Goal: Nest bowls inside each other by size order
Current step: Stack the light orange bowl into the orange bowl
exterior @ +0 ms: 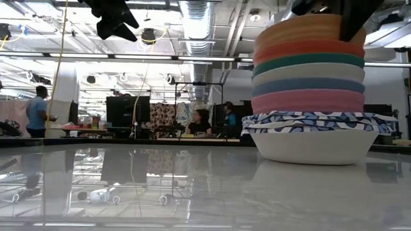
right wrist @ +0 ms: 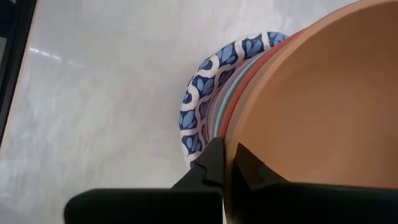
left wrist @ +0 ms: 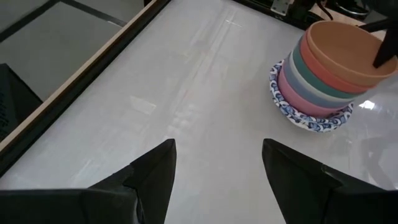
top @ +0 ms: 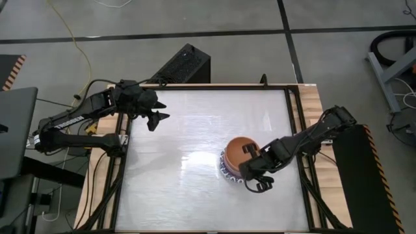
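The bowls stand nested in one stack (top: 235, 161) on the table, right of centre. From the top they are orange (exterior: 308, 29), red (exterior: 308, 50), teal (exterior: 308, 61), cream (exterior: 308, 72), blue (exterior: 308, 85) and pink (exterior: 308, 101). Under them are blue-and-white patterned shallow bowls (exterior: 314, 122); the lowest one's white base rests on the table. My right gripper (right wrist: 229, 168) is shut on the orange bowl's rim. My left gripper (top: 156, 117) hangs open and empty above the table's far left. My right gripper pinches the orange bowl's rim (right wrist: 231, 146) on the side toward the table's near right. One finger (right wrist: 252, 169) is inside the bowl and one finger (right wrist: 208, 165) is outside. The fingers come slanting down from the right. The bowl sits upright, nested in the stack.
The white tabletop (top: 182, 156) lies bare left of and in front of the stack. Its dark frame rail (top: 296, 117) runs close on the right. Beyond the table are cables, a black box (top: 185, 65) and people in the room (exterior: 38, 109).
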{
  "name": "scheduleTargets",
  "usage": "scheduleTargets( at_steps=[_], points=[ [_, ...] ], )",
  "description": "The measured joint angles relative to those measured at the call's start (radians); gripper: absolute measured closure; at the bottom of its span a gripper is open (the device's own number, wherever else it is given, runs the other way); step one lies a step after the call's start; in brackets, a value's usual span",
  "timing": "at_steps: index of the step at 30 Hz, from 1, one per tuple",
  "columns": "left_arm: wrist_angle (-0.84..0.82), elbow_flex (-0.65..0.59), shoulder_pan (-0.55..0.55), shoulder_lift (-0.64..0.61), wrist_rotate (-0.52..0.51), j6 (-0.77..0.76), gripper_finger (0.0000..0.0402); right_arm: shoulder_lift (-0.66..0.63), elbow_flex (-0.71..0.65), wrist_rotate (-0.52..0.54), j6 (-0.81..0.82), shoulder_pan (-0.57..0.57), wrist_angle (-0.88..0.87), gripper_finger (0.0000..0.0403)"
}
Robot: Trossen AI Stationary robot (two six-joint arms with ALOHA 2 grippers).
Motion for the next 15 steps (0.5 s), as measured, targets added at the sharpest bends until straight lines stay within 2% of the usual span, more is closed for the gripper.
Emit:
scheduleTargets(
  at_steps=[7,15],
  points=[
    [0.000,0.000,0.000,0.000,0.000,0.000,0.0174,-0.005,-0.001,-0.004,0.002,-0.023,-0.008,0.0348],
    [0.000,0.000,0.000,0.000,0.000,-0.001,0.0174,-0.057,-0.001,-0.004,0.041,-0.054,-0.005,0.0320]
  ],
)
